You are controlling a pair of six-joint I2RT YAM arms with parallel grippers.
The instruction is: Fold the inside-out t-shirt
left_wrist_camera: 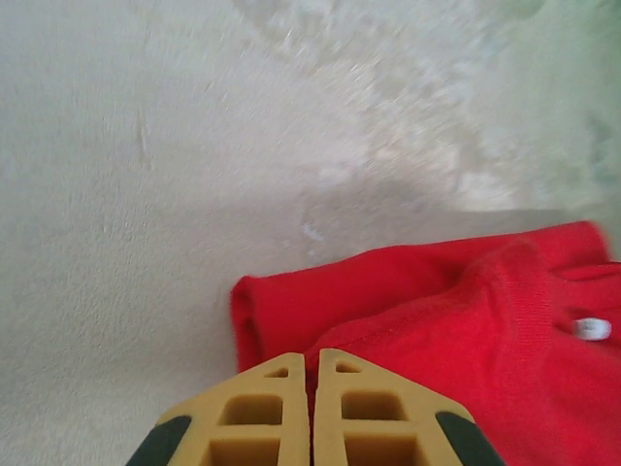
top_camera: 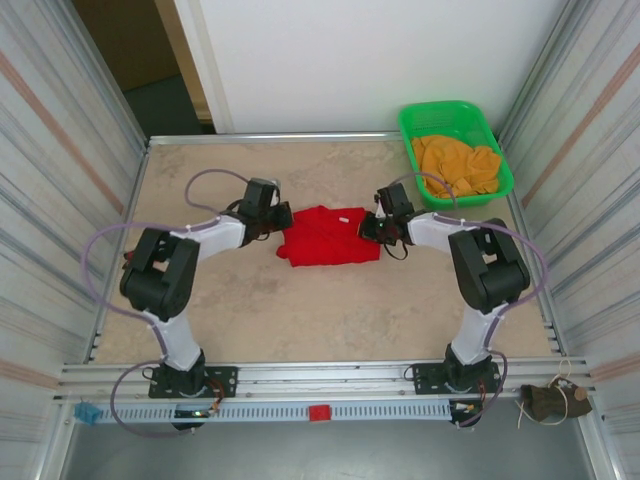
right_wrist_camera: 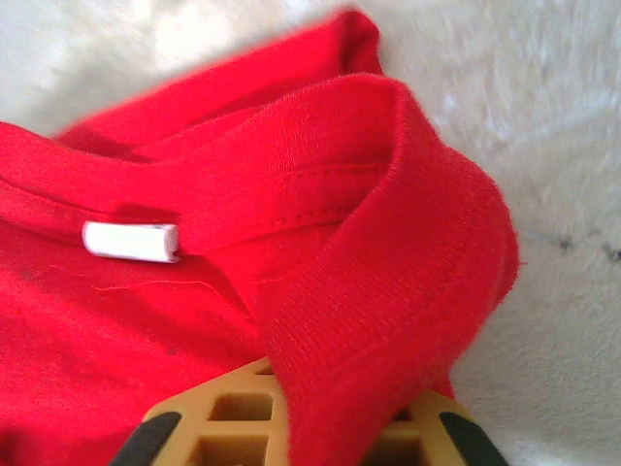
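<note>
The left gripper (left_wrist_camera: 312, 355) is pressed shut at the left edge of the inside-out t-shirt (top_camera: 325, 238), bunched mid-table (top_camera: 300, 310). The right gripper (top_camera: 368, 226) sits beneath its ribbed collar (right_wrist_camera: 388, 243), and its grip is impossible to judge. Both arms angle inward, elbows out.

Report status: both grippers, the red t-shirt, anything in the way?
Left gripper shut at left edge of t-shirt. Right gripper: collar between fingers, grip unclear. Green basket apart, far right corner.
</note>
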